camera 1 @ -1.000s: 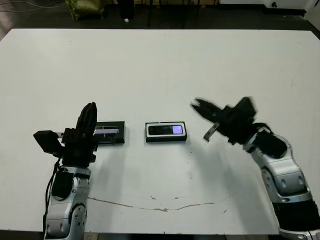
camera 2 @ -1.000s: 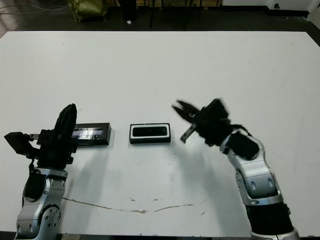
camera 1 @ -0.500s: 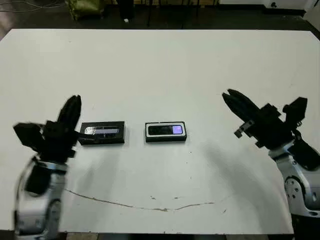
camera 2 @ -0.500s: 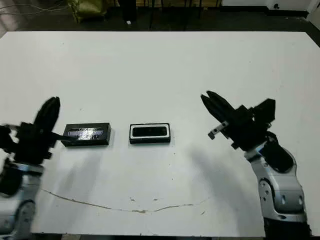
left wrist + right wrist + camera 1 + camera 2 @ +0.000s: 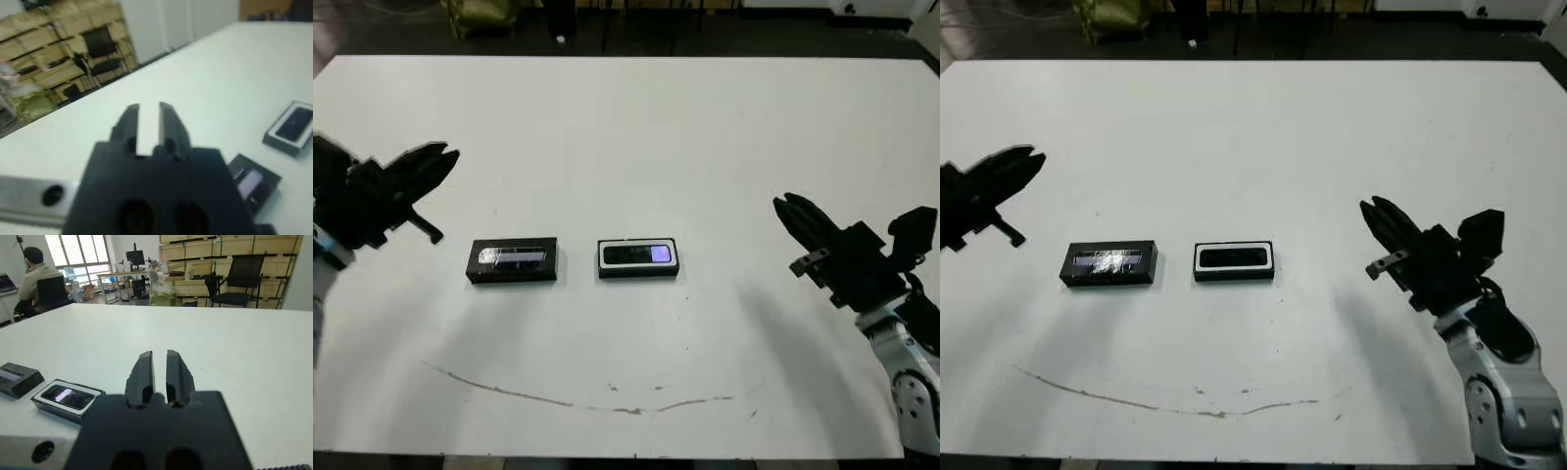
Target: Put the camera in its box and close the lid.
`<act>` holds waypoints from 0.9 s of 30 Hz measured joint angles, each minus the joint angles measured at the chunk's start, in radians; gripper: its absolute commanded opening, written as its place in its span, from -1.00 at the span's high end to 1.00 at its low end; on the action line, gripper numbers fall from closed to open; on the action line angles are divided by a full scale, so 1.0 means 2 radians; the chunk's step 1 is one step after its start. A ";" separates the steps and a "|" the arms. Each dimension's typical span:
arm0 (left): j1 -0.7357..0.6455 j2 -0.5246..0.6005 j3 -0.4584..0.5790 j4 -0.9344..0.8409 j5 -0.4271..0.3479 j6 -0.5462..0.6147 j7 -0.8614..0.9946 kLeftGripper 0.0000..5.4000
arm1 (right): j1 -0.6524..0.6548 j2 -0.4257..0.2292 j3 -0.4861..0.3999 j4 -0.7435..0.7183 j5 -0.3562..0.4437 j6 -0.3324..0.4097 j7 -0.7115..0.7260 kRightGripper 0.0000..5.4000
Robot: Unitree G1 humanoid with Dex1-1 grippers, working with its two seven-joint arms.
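The box [image 5: 638, 272], a shallow black tray lined in white, lies near the table's middle. The camera [image 5: 637, 256] rests inside it, a purple glint at its right end. Left of the box, apart from it, the lid [image 5: 513, 261] lies flat with its silvery stripe facing up. My left gripper [image 5: 450, 154] hovers up and to the left of the lid, slightly open and holding nothing. My right gripper [image 5: 783, 203] hangs well to the right of the box, shut and also holding nothing. The right wrist view shows the box [image 5: 44, 404] and the lid [image 5: 19, 378] beyond the fingers [image 5: 144, 369].
A thin dark scratch [image 5: 607, 397] runs across the white table [image 5: 636, 127] near its front edge. Beyond the far edge are chairs, stacked cartons and a seated person [image 5: 36, 276].
My left arm has swung up and to the left, away from the lid. My right arm has drawn back to the right, away from the box. Box, camera and lid stayed put.
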State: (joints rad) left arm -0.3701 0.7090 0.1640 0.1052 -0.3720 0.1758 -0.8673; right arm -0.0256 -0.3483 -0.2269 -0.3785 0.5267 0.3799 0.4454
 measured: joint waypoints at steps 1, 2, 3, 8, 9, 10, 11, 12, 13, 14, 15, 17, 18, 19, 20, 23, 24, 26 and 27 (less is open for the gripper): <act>-0.010 0.005 -0.006 0.006 0.001 0.007 -0.012 0.25 | 0.000 0.000 -0.003 0.000 0.005 0.004 -0.003 1.00; -0.021 0.008 -0.014 0.014 0.002 0.012 -0.026 0.16 | 0.001 0.000 -0.006 -0.001 0.007 0.008 -0.007 1.00; -0.031 0.009 -0.022 0.024 0.003 0.012 -0.043 0.08 | 0.003 0.000 -0.007 -0.005 0.008 0.013 -0.014 1.00; -0.085 0.011 -0.070 0.113 0.028 -0.046 -0.141 -0.37 | 0.012 0.001 -0.005 -0.028 0.007 0.027 -0.034 1.00; -0.096 0.012 -0.082 0.131 0.038 -0.058 -0.166 -0.45 | 0.013 0.002 -0.003 -0.029 0.005 0.027 -0.037 1.00; -0.107 0.014 -0.095 0.149 0.047 -0.070 -0.193 -0.55 | 0.014 0.002 -0.001 -0.029 0.002 0.027 -0.039 1.00; -0.118 0.017 -0.105 0.166 0.054 -0.080 -0.219 -0.63 | 0.014 0.002 0.000 -0.029 0.001 0.026 -0.040 1.00; -0.130 0.021 -0.116 0.185 0.062 -0.087 -0.247 -0.72 | 0.014 0.002 0.001 -0.028 0.001 0.026 -0.039 1.00; -0.140 0.024 -0.122 0.200 0.067 -0.092 -0.266 -0.81 | 0.013 0.002 0.003 -0.026 0.001 0.026 -0.039 1.00; -0.149 0.024 -0.125 0.215 0.070 -0.099 -0.282 -0.90 | 0.013 0.003 0.004 -0.025 0.002 0.026 -0.038 1.00; -0.155 0.025 -0.126 0.229 0.072 -0.109 -0.296 -0.99 | 0.013 0.003 0.005 -0.024 0.002 0.026 -0.038 1.00; -0.162 0.024 -0.126 0.252 0.072 -0.128 -0.318 -1.00 | 0.012 0.004 0.006 -0.022 0.004 0.026 -0.038 1.00; -0.162 0.023 -0.126 0.261 0.072 -0.135 -0.324 -1.00 | 0.012 0.005 0.006 -0.021 0.004 0.026 -0.038 1.00; -0.163 0.022 -0.126 0.267 0.072 -0.141 -0.329 -1.00 | 0.012 0.006 0.006 -0.020 0.004 0.026 -0.038 1.00; -0.165 0.020 -0.126 0.276 0.071 -0.146 -0.339 -1.00 | 0.012 0.006 0.007 -0.018 0.004 0.026 -0.038 1.00; -0.173 0.014 -0.127 0.297 0.070 -0.159 -0.362 -1.00 | 0.012 0.007 0.009 -0.017 0.002 0.024 -0.038 1.00; -0.176 0.013 -0.130 0.302 0.070 -0.158 -0.364 -1.00 | 0.012 0.007 0.010 -0.017 0.001 0.024 -0.038 1.00; -0.182 0.012 -0.141 0.310 0.069 -0.152 -0.367 -1.00 | 0.012 0.007 0.010 -0.017 0.000 0.018 -0.037 1.00; -0.185 0.011 -0.146 0.312 0.067 -0.152 -0.367 -1.00 | 0.012 0.007 0.010 -0.017 -0.001 0.016 -0.037 1.00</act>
State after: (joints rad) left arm -0.7409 0.7303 -0.1275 0.7290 -0.2371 -0.1272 -1.6012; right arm -0.0006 -0.3343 -0.2072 -0.4127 0.5255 0.4125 0.3711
